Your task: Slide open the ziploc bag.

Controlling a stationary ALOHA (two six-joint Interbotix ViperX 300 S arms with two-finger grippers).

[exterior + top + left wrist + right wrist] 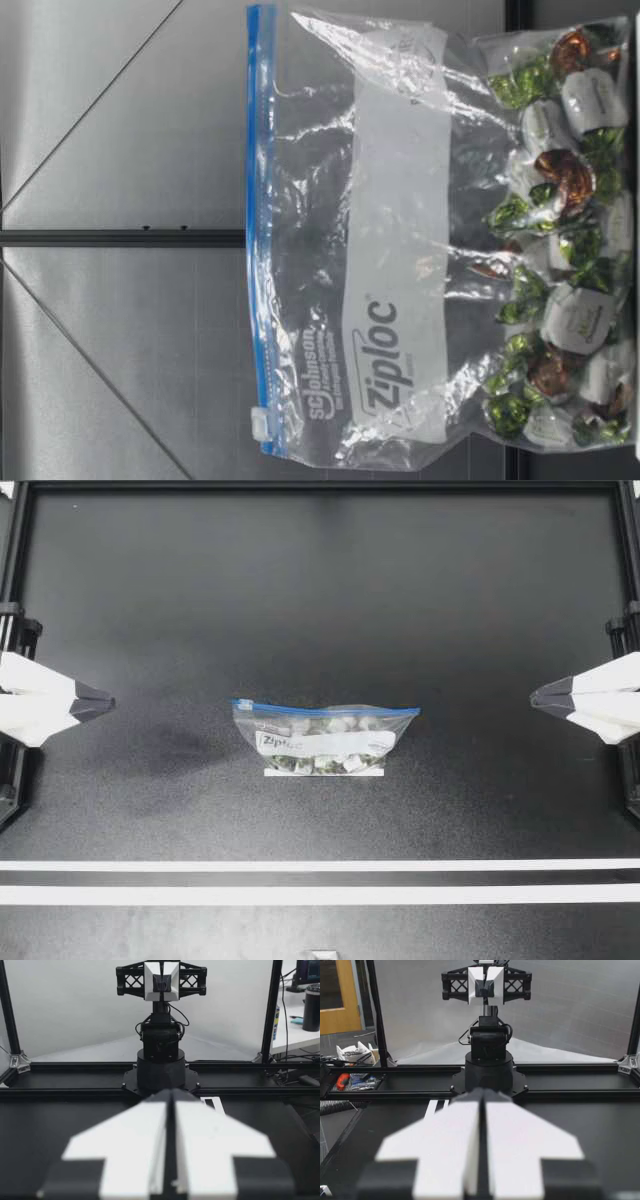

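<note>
My left gripper and my right gripper point inward from opposite sides of the black table, fingers pressed together on nothing, and the clear plastic blue-topped bag of wrapped sweets lies midway between them, untouched

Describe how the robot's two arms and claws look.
The left claw and right claw share flat white wedge-shaped fingers with black tips. Each arm rises from a round black base, black joints above, thin black cables looping beside them.

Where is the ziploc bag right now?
In the top view the ziploc bag sits at mid-table, between my left gripper and my right gripper, touching neither.
</note>
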